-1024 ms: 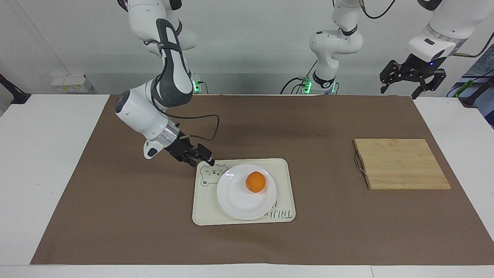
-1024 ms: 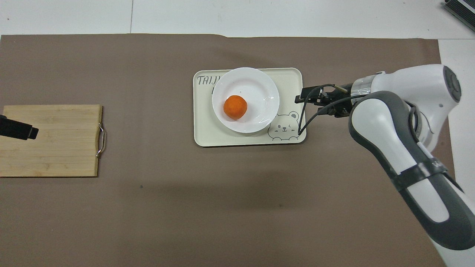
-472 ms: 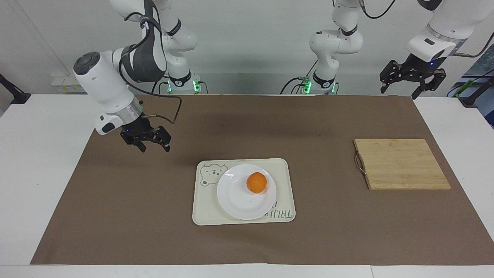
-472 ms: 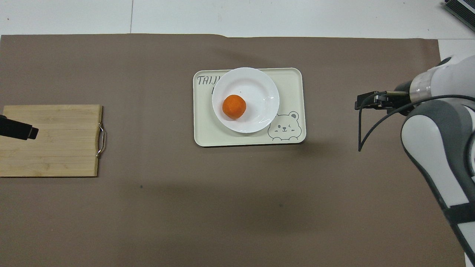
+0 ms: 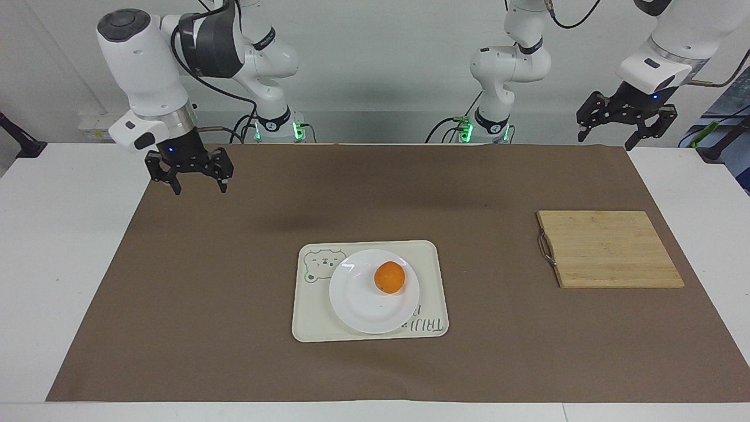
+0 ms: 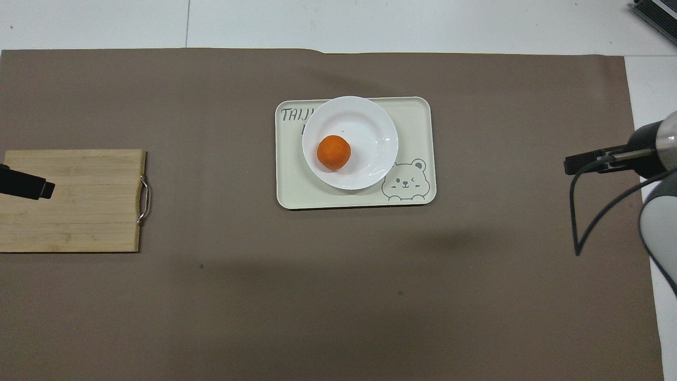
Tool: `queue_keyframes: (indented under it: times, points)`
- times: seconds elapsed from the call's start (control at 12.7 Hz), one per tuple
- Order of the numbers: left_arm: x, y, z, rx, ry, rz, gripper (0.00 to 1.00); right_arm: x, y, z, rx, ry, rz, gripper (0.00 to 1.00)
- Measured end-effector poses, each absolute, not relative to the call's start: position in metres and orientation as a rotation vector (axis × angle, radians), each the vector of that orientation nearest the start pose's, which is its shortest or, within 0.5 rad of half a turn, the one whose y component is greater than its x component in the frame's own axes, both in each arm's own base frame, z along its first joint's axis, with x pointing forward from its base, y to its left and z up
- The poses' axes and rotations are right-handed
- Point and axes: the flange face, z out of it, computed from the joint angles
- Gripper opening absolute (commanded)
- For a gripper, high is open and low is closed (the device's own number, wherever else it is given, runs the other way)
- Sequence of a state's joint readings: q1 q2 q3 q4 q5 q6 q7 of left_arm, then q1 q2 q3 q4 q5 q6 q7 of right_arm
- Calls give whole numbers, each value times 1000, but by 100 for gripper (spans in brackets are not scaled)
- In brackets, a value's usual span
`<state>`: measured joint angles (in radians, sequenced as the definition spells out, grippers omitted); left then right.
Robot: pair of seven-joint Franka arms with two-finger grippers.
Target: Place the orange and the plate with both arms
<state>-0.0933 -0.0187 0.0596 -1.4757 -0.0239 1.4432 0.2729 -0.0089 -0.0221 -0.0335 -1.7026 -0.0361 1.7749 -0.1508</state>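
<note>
Wrapping up, by the look of it: orange [image 5: 389, 276] sits on plate [image 5: 374, 291], plate rests on bear-printed tray [image 5: 313, 319] at mid-table, nothing held. Placement reads as done; remaining step judged to be parking both arms.

Right gripper [image 5: 198, 183] up in the air over the brown mat [image 5: 234, 328] at the right arm's end of the table, fingers apart, empty. Left gripper [image 5: 610, 135] raised above the cutting board at the left arm's end of the table, jaws spread, empty, waiting. Cutting board [image 5: 609, 248] bare, toward the left arm's end.

Next move, if any: finish retreat upward and clear of tray; no grasp called for, no contact with plate rim wanted.

Against a second ago: right gripper then low, just beside the tray's bear corner; now lifted and pulled well away from it. Orange shifted a touch on the plate. Plate, tray, board, left gripper unchanged.
</note>
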Motion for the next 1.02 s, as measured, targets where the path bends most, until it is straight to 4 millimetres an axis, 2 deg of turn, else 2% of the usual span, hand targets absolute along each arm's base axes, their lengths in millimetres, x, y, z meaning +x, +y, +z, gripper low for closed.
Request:
queue_keyframes:
  times: [0.08,0.16,0.47,0.71,0.79,1.02]
  points:
    - [535,-20,668,-3130,488,17,100,561,-39,604,-3178,-188,-135,100]
    - [535,-20,668,-3130,488,17,100,558,-42,611,-3179,-180,-121,100]
    - [535,-20,668,-3130,488,17,100,550,-24,626,-3178,-82,-66,100]
    - [535,-20,668,-3130,488,17,100,537,-24,660,-3177,-76,-45,100]
    - [535,-20,668,-3130,488,17,100,533,-24,665,-3177,-77,-52,100]
    - [535,-20,668,-3130,488,17,100,530,-24,666,-3177,-85,-47,100]
